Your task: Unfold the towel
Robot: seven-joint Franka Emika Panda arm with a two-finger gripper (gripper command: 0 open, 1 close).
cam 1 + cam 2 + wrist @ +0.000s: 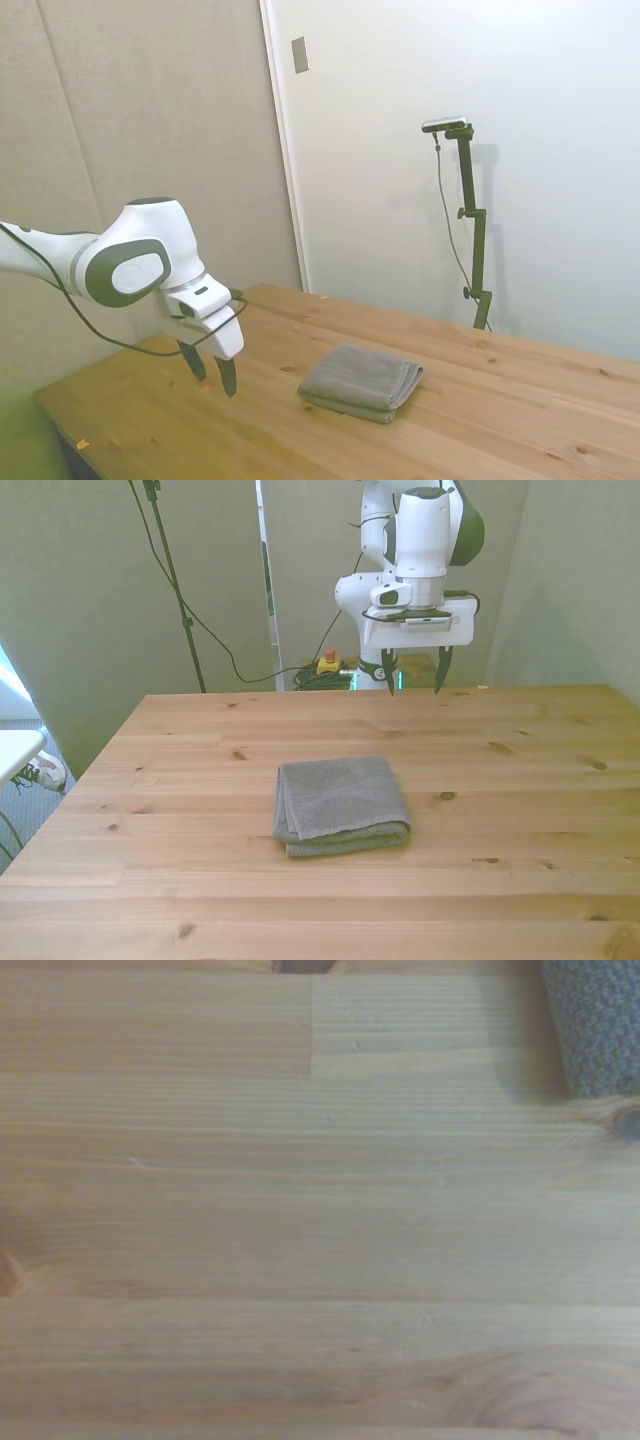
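A grey towel (341,805) lies folded in layers near the middle of the wooden table (520,810), its stacked edges facing the near side in the front view. From the side it shows as a flat grey bundle (362,381). My gripper (412,680) hangs open above the table's far part, well behind the towel and apart from it, with nothing between its fingers. In the side view the gripper (212,372) is left of the towel. The wrist view shows bare wood and only a corner of the towel (600,1025).
The table's left edge (70,790) drops off to the floor. A red-and-yellow button box (328,663) and cables lie on a stand by my base behind the table. Bare wood (520,420) surrounds the towel on all sides.
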